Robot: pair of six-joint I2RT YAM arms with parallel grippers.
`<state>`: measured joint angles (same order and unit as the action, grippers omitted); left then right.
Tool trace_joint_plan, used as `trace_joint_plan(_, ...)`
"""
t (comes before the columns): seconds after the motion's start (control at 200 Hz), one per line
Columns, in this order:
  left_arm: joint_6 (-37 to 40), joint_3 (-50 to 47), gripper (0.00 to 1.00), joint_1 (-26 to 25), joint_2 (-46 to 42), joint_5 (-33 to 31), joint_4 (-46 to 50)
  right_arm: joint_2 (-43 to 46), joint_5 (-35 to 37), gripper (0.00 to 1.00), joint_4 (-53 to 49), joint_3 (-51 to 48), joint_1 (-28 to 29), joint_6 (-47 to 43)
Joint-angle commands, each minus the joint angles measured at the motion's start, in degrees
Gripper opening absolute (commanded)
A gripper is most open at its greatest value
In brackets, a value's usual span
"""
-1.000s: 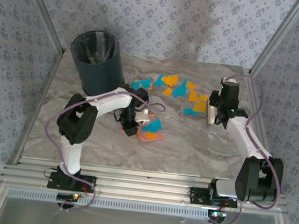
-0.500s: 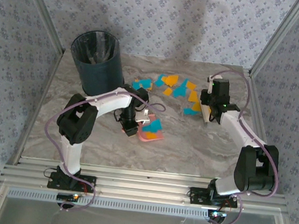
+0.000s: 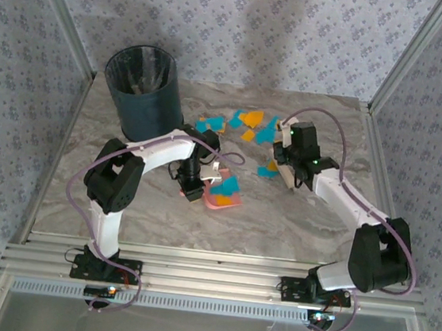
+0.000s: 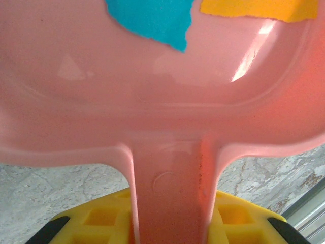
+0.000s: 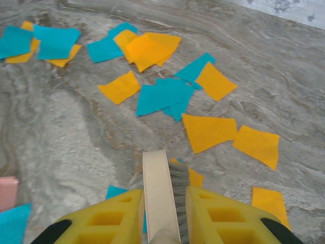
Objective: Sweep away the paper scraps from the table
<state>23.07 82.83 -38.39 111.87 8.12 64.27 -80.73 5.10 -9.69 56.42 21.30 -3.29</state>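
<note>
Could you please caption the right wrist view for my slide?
Right hand grips a brush amid teal and orange paper scraps on the table.

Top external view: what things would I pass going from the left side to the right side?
The dark bin → left gripper → the pink dustpan it holds → right gripper with its brush.

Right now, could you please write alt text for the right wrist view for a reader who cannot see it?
The right arm's yellow fingers grip a cream brush handle at the bottom edge, its grey bristles pointing at the marble table. Teal and orange paper scraps lie scattered ahead across it.
</note>
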Motion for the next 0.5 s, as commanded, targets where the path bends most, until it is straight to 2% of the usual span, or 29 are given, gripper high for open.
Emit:
trace_joint_plan(0.0,-0.05,1.45,0.00,-0.48,1.41,0.15,0.98,2.03,-1.95,0.00,-4.34,-0.80,2.66,1.32)
trace_joint_plan(0.25,-0.31,1.72,0.00,-0.69,1.76,0.31,0.76,3.89,-6.12,0.00,-3.47,-1.23,7.17,5.76)
trace_joint_plan(0.495,-0.73,1.98,0.00,-0.73,2.38,0.31,0.84,5.24,-8.39,0.00,-2.83,-0.73,9.29,8.81)
